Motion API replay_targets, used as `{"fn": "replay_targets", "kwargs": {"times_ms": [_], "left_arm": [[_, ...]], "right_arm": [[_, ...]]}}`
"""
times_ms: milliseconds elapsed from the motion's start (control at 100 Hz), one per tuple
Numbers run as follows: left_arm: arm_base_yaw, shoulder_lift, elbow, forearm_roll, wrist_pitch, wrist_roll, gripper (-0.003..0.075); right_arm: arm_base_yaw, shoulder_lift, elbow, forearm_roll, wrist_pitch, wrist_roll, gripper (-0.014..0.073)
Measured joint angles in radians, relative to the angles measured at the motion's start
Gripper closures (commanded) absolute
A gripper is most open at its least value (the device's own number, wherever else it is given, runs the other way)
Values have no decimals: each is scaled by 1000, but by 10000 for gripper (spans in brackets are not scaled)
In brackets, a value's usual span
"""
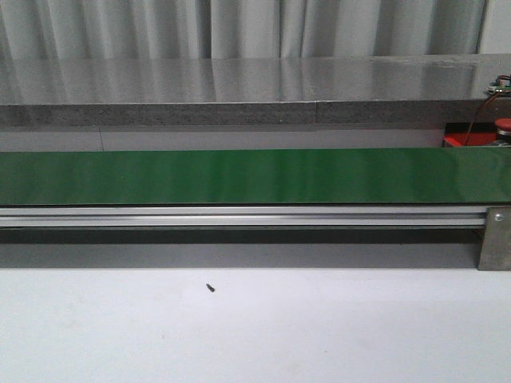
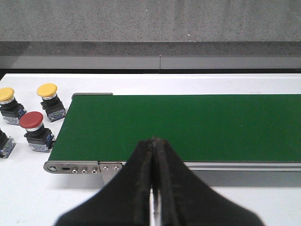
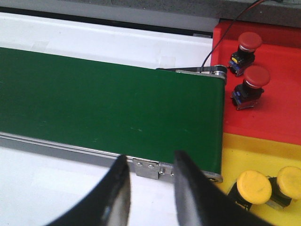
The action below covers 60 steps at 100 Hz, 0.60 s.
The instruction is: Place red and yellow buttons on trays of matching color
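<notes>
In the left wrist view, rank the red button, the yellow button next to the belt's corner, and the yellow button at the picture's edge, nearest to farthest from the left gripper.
1. Red button, off the belt's end.
2. Yellow button, by the green belt's corner.
3. Edge yellow button, outermost.
Left gripper is shut.

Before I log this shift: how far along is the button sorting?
Done: two red buttons on the red tray, two yellow ones on the yellow tray. In hand: nothing; left gripper shut, right gripper open. Left: unsorted buttons beside the green belt.
</notes>
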Motion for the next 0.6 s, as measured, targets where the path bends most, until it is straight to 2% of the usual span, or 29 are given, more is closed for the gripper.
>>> {"fn": "replay_targets", "kwargs": {"times_ms": [50,130,180,250,300,400,450,520,600], "left_arm": [[0,0,0,0,0,0,739],[0,0,0,0,0,0,730],[0,0,0,0,0,0,693],[0,0,0,0,0,0,584],[0,0,0,0,0,0,474],[0,0,0,0,0,0,201],[0,0,0,0,0,0,105],[0,0,0,-2,0,0,43],[0,0,0,-2,0,0,50]], "right_arm": [[0,0,0,0,0,0,670],[0,0,0,0,0,0,662],[0,0,0,0,0,0,662],[0,0,0,0,0,0,662],[0,0,0,0,0,0,662],[0,0,0,0,0,0,662],[0,0,0,0,0,0,662],[0,0,0,0,0,0,662],[0,0,0,0,0,0,662]]}}
